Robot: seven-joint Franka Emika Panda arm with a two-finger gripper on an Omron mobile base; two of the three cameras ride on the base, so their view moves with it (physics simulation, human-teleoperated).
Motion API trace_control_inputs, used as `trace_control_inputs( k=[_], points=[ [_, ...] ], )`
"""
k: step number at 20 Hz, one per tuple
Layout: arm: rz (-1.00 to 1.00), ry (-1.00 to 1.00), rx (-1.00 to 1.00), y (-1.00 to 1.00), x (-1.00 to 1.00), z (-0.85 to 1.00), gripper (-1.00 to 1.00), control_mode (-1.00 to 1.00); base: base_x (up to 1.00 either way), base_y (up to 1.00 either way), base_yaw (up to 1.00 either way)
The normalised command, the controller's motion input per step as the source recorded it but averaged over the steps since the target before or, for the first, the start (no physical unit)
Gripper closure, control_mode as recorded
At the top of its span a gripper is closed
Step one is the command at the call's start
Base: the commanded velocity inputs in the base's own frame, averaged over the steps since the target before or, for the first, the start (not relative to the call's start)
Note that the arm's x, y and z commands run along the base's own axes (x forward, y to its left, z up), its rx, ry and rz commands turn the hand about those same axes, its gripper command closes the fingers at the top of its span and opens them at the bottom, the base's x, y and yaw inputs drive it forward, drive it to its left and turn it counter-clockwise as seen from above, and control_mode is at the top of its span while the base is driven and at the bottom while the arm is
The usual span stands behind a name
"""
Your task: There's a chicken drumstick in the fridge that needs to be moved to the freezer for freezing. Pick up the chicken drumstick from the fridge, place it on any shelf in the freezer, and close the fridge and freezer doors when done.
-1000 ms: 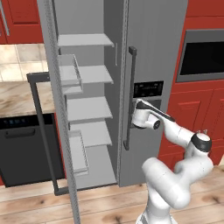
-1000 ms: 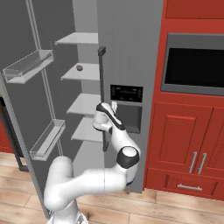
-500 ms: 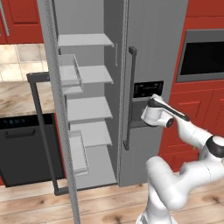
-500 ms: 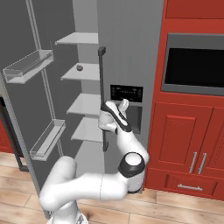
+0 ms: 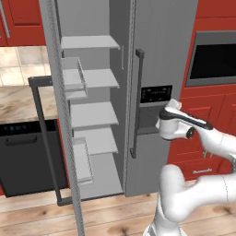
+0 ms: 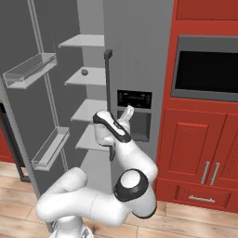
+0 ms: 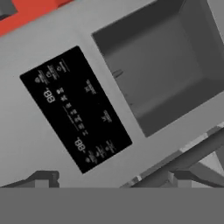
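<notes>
The gripper hovers close in front of the closed right-hand door of the grey refrigerator, at the black control panel and the recessed dispenser bay; its jaws stand wide apart and hold nothing. The left-hand door is swung open, with clear bins on its inner face. Inside, a small dark brownish lump, apparently the chicken drumstick, sits on the second shelf from the top. The closed door's dark vertical handle runs just beside the open compartment. Red cabinets and a built-in oven stand to the right.
</notes>
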Motion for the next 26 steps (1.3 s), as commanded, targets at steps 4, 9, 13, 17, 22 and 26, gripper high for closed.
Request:
trace_control_inputs(
  k=[4, 9, 13, 17, 22, 26],
  points=[
    [-0.1, 0.19, -0.07, 0.0, -0.94, 0.77, -1.0, -1.0, 0.0, 0.0, 0.0],
    [-0.08, 0.09, -0.05, 0.05, -0.97, 0.72, -1.0, -1.0, 0.0, 0.0, 0.0],
    [-0.15, -0.22, -0.05, 0.3, -0.84, 0.77, -1.0, -1.0, 0.0, 0.0, 0.0],
    [-0.23, -0.28, -0.02, 0.28, -0.75, 0.97, -1.0, -1.0, 0.0, 0.0, 0.0],
    [-0.32, -0.17, -0.03, 0.42, -0.4, 0.91, -1.0, -1.0, 0.0, 0.0, 0.0],
    [-0.4, -0.01, 0.0, 0.43, -0.51, 0.62, -1.0, -1.0, 0.0, 0.0, 0.0]
  ],
)
